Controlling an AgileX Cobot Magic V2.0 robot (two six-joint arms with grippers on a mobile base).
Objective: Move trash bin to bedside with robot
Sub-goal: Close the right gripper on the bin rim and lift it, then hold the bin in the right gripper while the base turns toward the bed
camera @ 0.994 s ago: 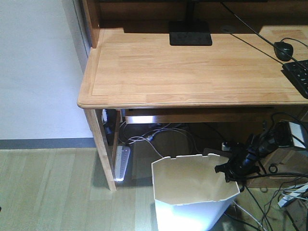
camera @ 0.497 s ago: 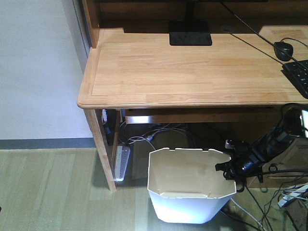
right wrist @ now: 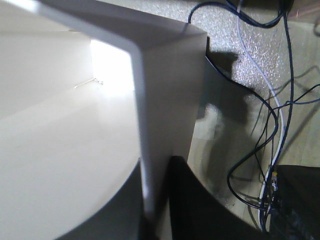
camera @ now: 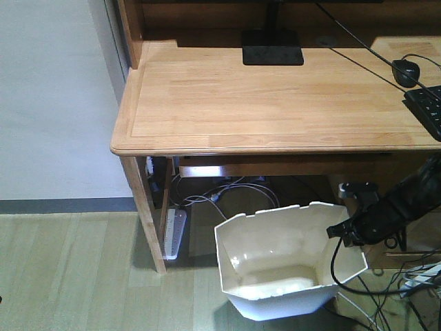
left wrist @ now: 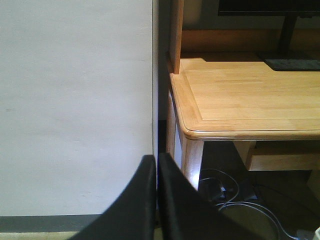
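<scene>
trash bin [camera: 289,238] is tipped under the front edge of the surface [camera: 275,103], mouth leaning toward the camera, cream inside showing; can't tell if its base touches the floor [camera: 69,276]. right end effector [camera: 342,233] is clenched on the bin's right rim, one finger inside the wall, one outside. left end effector [left wrist: 156,165] hangs by the white wall [left wrist: 75,100], fingers pressed together on nothing. crowding the bin: wooden leg [camera: 145,207] and power strip [camera: 174,233] on its left, tangled cables [camera: 386,296] on its right.
</scene>
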